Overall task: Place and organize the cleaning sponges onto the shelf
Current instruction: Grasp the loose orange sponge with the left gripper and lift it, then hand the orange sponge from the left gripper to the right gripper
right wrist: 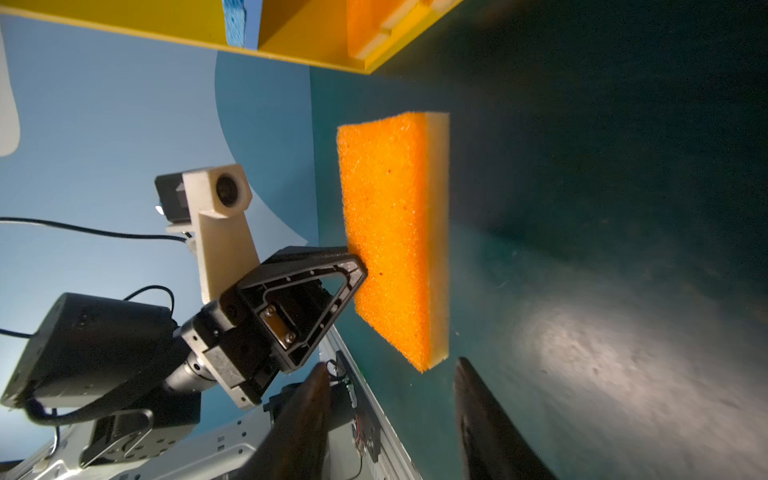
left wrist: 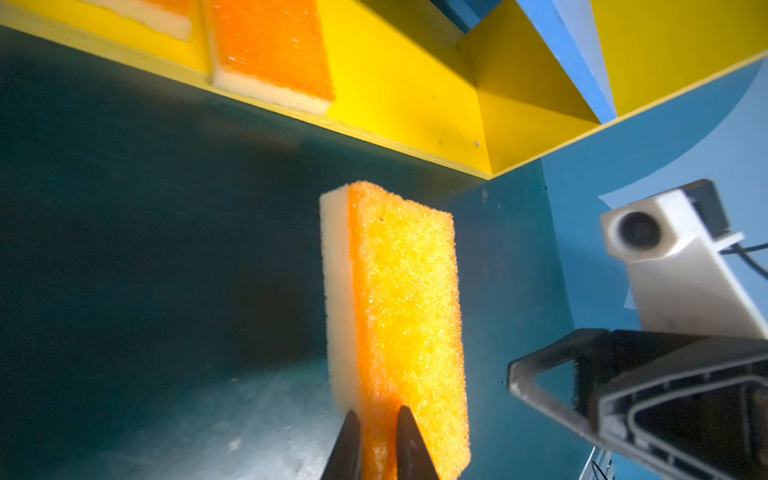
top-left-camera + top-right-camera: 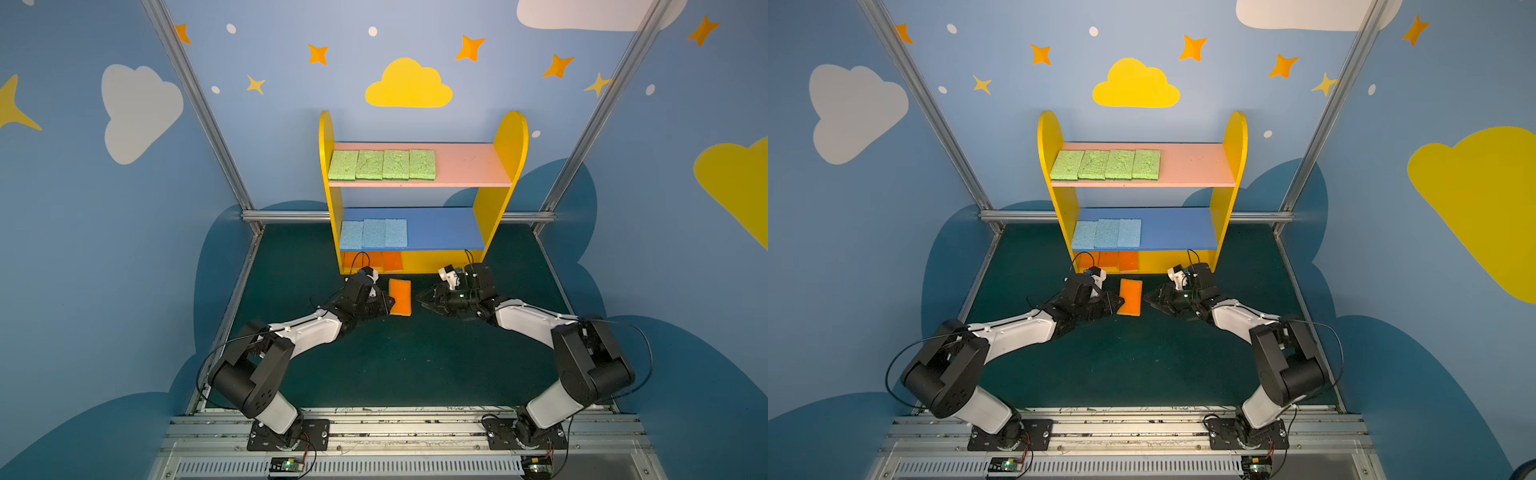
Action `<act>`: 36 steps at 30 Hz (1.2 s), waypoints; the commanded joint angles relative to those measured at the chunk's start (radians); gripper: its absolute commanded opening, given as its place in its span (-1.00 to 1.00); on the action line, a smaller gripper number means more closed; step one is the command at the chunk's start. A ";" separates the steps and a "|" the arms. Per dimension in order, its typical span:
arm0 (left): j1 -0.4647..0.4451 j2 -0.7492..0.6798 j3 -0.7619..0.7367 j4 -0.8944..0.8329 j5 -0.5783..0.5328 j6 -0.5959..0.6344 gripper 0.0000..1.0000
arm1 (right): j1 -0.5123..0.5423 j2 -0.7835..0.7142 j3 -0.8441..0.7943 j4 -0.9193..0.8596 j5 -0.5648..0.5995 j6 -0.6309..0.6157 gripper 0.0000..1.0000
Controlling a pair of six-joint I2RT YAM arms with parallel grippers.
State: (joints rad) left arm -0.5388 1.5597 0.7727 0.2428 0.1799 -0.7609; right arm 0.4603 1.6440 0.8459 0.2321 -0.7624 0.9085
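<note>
Four green sponges [image 3: 382,165], three blue sponges [image 3: 373,233], four orange sponges [image 3: 400,297], one shelf [image 3: 505,166]

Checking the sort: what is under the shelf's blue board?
Orange sponges lie on the yellow base, at its left end. Only their front ends show; the blue board covers the rest.

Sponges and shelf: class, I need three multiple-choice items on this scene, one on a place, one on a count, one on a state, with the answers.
1. The green sponges lie on:
A. the pink board
B. the blue board
C. the floor

2. How many light blue sponges are on the shelf?
A. two
B. three
C. four

3. The left gripper is:
A. open, holding nothing
B. out of view
C. shut on an orange sponge

Answers:
1 A: both top views show them in a row on the top board.
2 B: three lie side by side.
3 C: the left wrist view shows its fingers pinching the sponge's edge.
</note>
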 commanded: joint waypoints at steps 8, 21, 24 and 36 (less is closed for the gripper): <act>0.085 -0.078 -0.047 0.072 0.115 -0.047 -0.64 | 0.052 0.155 0.061 0.277 -0.107 0.118 0.14; 0.126 -0.075 -0.052 0.098 0.157 -0.074 -0.63 | 0.055 0.247 0.094 0.449 -0.161 0.232 -0.33; 0.127 -0.061 -0.046 0.108 0.164 -0.078 -0.63 | 0.054 0.259 0.096 0.485 -0.166 0.245 -0.54; 0.126 -0.071 -0.050 0.057 0.157 -0.035 0.96 | 0.017 0.320 0.104 0.539 -0.175 0.282 -0.94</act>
State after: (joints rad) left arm -0.4133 1.5143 0.7246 0.3367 0.3424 -0.8333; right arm 0.4965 1.9331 0.9203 0.7200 -0.9215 1.1751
